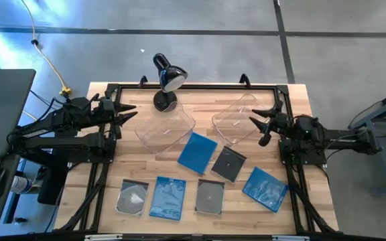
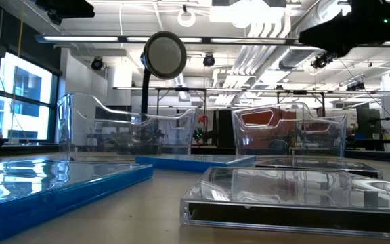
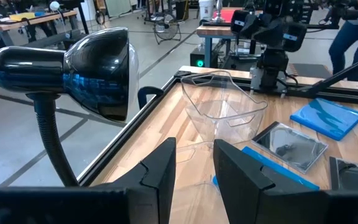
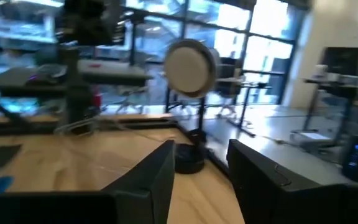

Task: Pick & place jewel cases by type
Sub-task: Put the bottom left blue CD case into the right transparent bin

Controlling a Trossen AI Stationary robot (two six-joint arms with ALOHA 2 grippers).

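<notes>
Hovering over the counter (image 1: 106,201), both arms hold nothing.
You see the left gripper (image 1: 131,114) and right gripper (image 1: 254,125) with fingers parted; six jewel cases (image 1: 198,151) lie near two bins (image 1: 165,130).

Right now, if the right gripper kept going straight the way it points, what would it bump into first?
Probably the desk lamp. The right gripper, jaws open and empty, aims at the lamp's base across bare table. Depth is hard to judge, though; it might skim the clear bin first.

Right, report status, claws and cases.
Left claw open, empty, beside left bin. Right claw open, empty, at right bin. Six jewel cases on table, none binned. Lamp at far edge.
</notes>
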